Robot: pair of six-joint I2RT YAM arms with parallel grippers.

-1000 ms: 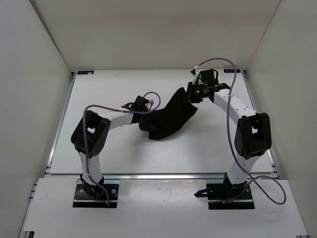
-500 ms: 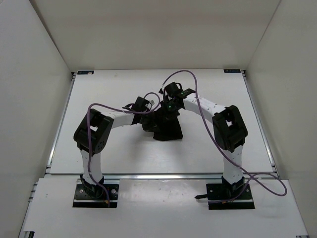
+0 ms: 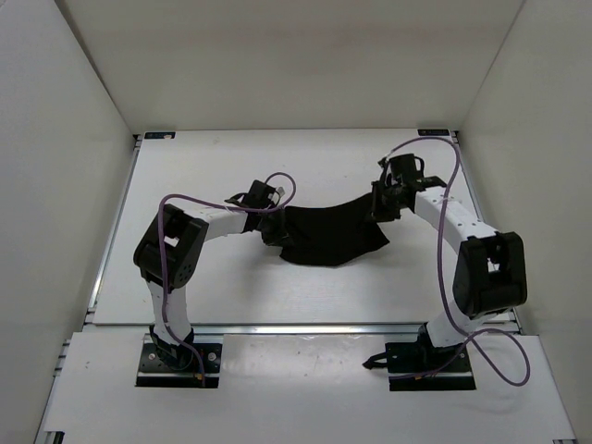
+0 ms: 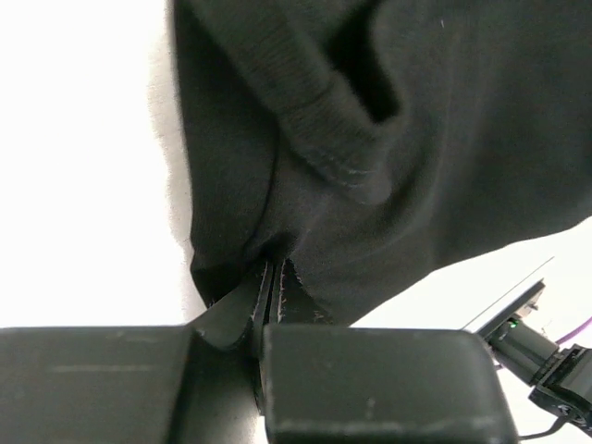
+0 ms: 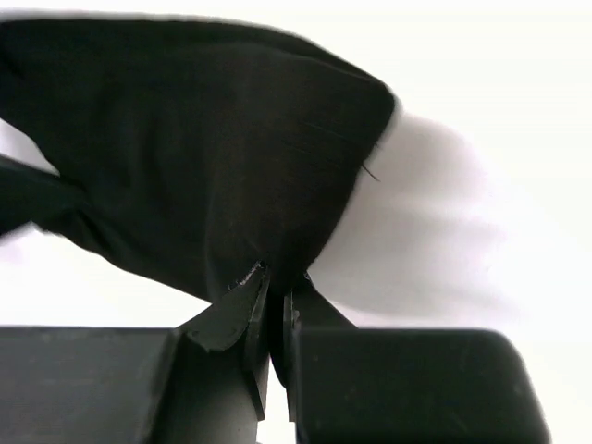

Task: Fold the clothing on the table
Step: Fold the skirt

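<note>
White matte flat table (image 3: 222, 287) between pale upright walls (image 3: 74, 92) carries the limp black fabric garment (image 3: 333, 237), drawn out in a band across its middle. I see the left gripper (image 4: 275, 277) clenched on the garment's left edge and the right gripper (image 5: 276, 282) pinching its right edge.

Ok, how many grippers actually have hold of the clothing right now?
2. The left gripper is shut on the left end of the clothing. The right gripper is shut on its right end, farther back on the table. The garment spans between them.
</note>
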